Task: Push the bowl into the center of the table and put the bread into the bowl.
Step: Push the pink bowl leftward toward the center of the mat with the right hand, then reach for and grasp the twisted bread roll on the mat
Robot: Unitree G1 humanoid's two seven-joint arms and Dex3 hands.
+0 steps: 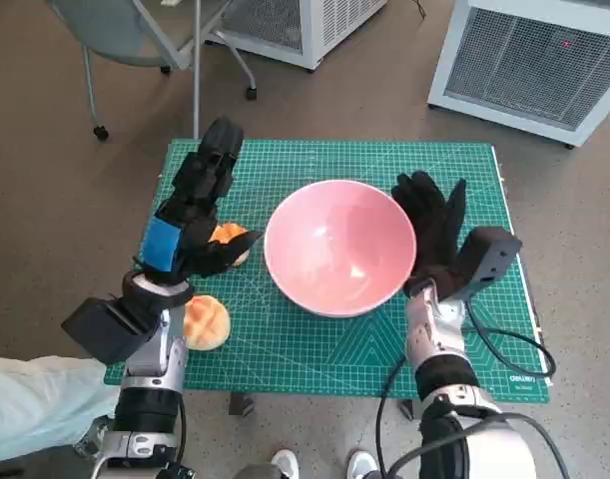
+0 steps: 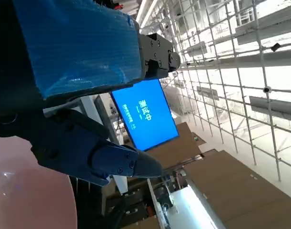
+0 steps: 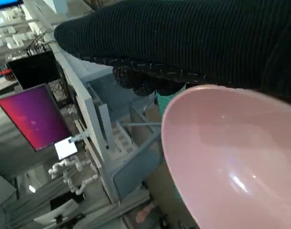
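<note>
Now the right hand (image 1: 431, 232), fingers spread and empty, touches the bowl (image 1: 339, 245); the left hand (image 1: 195, 215), open too, hovers over bread (image 1: 230, 239).

One pink bowl (image 1: 339, 246) sits on one green mat (image 1: 314, 344). Two bread rolls: one near-left (image 1: 207, 322), one (image 1: 230, 238) farther back.

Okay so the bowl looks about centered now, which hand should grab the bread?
The left hand. It is already over one bread roll, and a second roll lies beside its forearm. The right hand sits against the right side of the pink bowl, away from both.
</note>
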